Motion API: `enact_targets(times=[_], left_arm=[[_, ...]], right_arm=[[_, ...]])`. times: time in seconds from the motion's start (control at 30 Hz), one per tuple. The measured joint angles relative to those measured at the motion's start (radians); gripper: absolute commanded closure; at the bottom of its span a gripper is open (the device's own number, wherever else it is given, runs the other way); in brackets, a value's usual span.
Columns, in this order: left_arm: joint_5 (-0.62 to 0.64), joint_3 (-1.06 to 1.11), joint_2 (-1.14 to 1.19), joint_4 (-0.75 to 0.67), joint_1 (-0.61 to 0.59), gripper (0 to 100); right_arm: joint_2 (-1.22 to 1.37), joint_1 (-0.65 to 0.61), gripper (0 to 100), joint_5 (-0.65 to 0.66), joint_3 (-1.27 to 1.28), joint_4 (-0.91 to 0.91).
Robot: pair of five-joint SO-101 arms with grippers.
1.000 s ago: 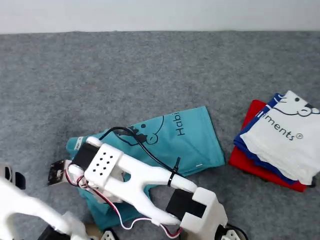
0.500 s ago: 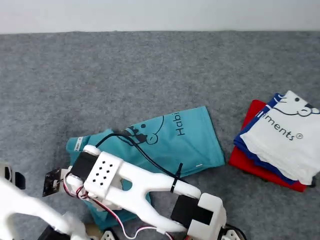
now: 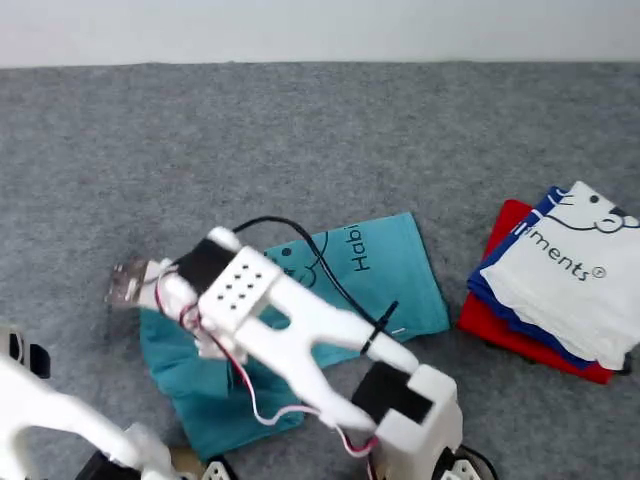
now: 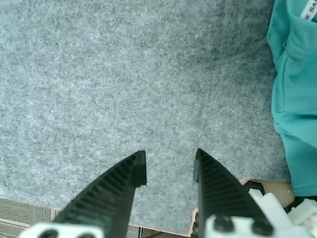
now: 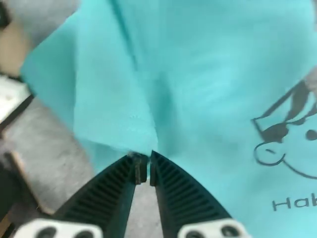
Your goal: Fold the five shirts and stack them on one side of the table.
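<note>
Fingers (image 5: 111,191) of the right gripper (image 5: 142,168) are pressed almost together, with a small pinch of the teal shirt (image 5: 198,99) clamped at their tips, right at a creased edge of the cloth. Around that pinch the fabric runs in soft folds, and a dark printed cartoon figure lies off to one side of it. In the high view the right arm (image 3: 300,330) reaches from the near edge across the shirt's rumpled end, with a black cable looping over its back. The teal shirt lies near the middle of the grey worktop (image 3: 300,140). The end farther from the arm is spread flat with its print facing up, and the end under the arm is bunched and uneven. The left gripper (image 4: 169,161) hangs over bare grey cover with its fingers apart and nothing between them. The teal shirt's edge is off to one side of it, not touching. The left arm (image 3: 50,410) sits at the near corner of the worktop. Well apart from the teal shirt, at the far right side, stands a stack of folded shirts. The red shirt (image 3: 482,315) is at the bottom, the blue shirt (image 3: 492,285) lies on it, and the white shirt (image 3: 575,270) is on top with its print showing.
</note>
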Motion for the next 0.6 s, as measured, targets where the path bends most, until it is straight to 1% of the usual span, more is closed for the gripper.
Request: enact_targets(times=[0.1,0.23,0.3,0.4,0.47,0.6], left_arm=[[0.000,0.000,0.000,0.000,0.000,83],[0.000,0.000,0.000,0.000,0.000,83],[0.000,0.000,0.000,0.000,0.000,83],[0.000,0.000,0.000,0.000,0.000,83],[0.000,0.000,0.000,0.000,0.000,83],[-0.002,0.000,0.000,0.000,0.000,83]], right_arm=[[0.081,0.034,97.6,0.000,-0.066,-0.021],[0.203,0.060,86.8,0.000,-0.186,-0.028],[0.269,0.072,84.2,0.000,-0.236,-0.028],[0.341,0.095,84.4,-0.025,-0.307,-0.018],[0.348,0.104,85.2,-0.031,-0.368,0.034],[0.344,0.101,96.1,-0.032,-0.407,0.066]])
